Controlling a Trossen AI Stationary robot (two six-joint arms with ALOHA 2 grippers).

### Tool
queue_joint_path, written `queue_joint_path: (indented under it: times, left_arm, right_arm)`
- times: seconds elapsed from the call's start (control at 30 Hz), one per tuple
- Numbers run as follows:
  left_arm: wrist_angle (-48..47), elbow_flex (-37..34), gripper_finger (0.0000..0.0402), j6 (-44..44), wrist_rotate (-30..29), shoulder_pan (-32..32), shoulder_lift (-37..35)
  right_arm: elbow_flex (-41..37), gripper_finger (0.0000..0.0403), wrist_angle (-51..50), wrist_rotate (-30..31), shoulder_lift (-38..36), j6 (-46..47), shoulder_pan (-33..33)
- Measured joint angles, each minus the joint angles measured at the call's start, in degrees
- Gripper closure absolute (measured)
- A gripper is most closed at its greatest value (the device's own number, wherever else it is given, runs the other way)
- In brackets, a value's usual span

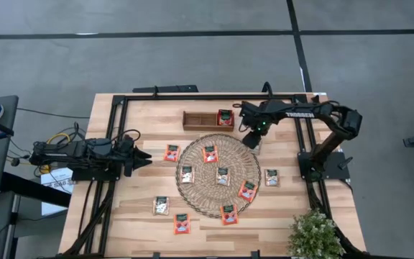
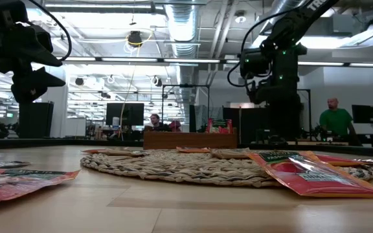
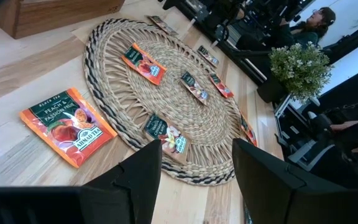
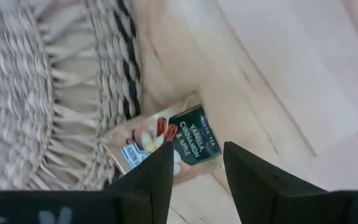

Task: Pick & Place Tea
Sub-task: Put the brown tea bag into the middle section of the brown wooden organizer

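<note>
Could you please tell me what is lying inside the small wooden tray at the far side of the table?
One red-orange tea packet stands in the wooden tray at its right end. The compartments to its left look empty, though the tray walls shade their floors.

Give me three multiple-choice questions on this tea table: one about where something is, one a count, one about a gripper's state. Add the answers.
1. Where is the left gripper?
A. Left of the woven mat, over the table
B. Above the plant
C. At the far right edge

2. How many tea packets lie in the wooden tray?
A. None
B. One
C. Three

3. What state is the right gripper in?
A. Shut on a packet
B. Open and empty
C. Shut and empty

Answers:
1 A: the high view shows it beside the mat's left edge.
2 B: a single red packet sits in the tray's right end.
3 B: its fingers stand apart above a beige packet lying by the mat's rim.
</note>
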Motion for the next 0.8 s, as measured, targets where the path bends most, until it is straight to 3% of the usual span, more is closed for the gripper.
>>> queue_joint_path:
  times: [0.23, 0.5, 0.8]
  left_arm:
    - [0.0, 0.02, 0.0214, -0.06, 0.02, 0.02, 0.0]
    - [0.02, 0.02, 0.0214, -1.23, 0.03, 0.02, 0.0]
    - [0.02, 0.02, 0.0214, -1.4, 0.01, 0.02, 0.0]
  right_arm:
    - [-0.02, 0.0264, -1.24, -2.84, 3.0, -4.76, -1.17]
    - [-0.02, 0.0228, -2.38, -4.95, 5.99, -7.95, -3.21]
    - [0.34, 0.0219, -1.54, -4.02, 10.73, -9.53, -3.02]
